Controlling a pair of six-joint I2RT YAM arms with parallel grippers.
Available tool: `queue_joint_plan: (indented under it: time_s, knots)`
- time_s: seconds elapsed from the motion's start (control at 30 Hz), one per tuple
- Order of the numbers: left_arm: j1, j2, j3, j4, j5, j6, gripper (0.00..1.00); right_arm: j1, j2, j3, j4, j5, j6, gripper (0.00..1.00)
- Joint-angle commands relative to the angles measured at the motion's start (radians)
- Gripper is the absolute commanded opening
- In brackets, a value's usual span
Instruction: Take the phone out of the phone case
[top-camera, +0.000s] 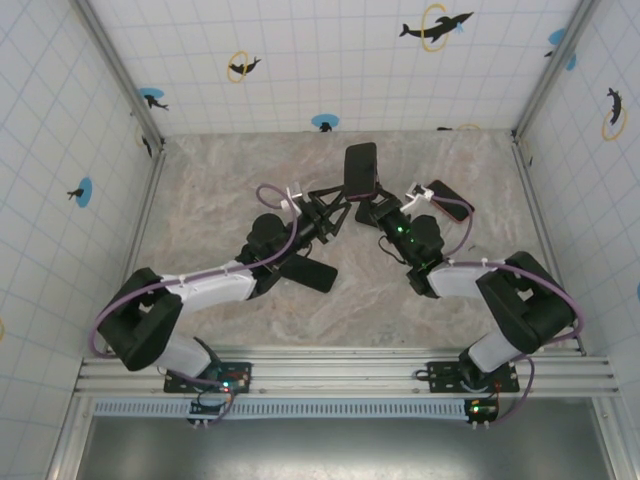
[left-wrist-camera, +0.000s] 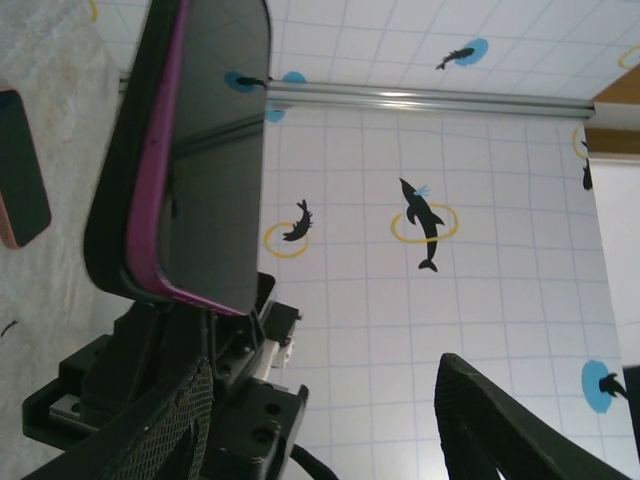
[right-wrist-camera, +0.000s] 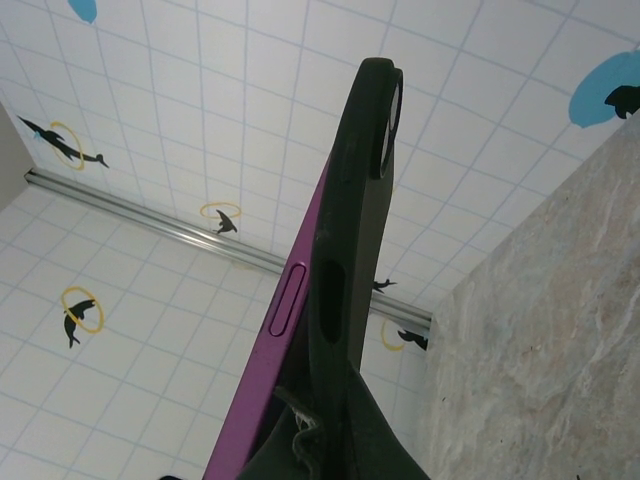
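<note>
Dolphin decals (top-camera: 436, 25) dot white tiled walls (top-camera: 300, 60) — marbled tabletop (top-camera: 220, 180)

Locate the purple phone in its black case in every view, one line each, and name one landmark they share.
Top external: the phone sits upper centre, a dark slab.
Left wrist: upper left, dark screen toward the camera, purple edge on its left.
Right wrist: centre, edge-on, purple side left of the black case.
Shared landmark: the white tiled wall with dolphin stickers.
</note>
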Motion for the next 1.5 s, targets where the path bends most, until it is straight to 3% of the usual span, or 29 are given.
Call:
queue_joint_plan:
  time_s: [0.0, 1.1, 1.47]
  knots:
    - [-0.009, 0.033, 0.044, 0.079, -0.016, -0.034, 0.59, 0.012, 0.004, 0.052, 0.128, 0.034, -0.019, 0.0]
    - [0.006, 0.152, 0.088, 0.111, -0.02, -0.068, 0.48, 0.03, 0.025, 0.044, 0.215, -0.038, -0.05, 0.0]
    - [0.02, 0.155, 0.104, 0.109, -0.054, -0.051, 0.37, 0.041, 0.014, -0.001, 0.274, -0.033, -0.1, 0.0]
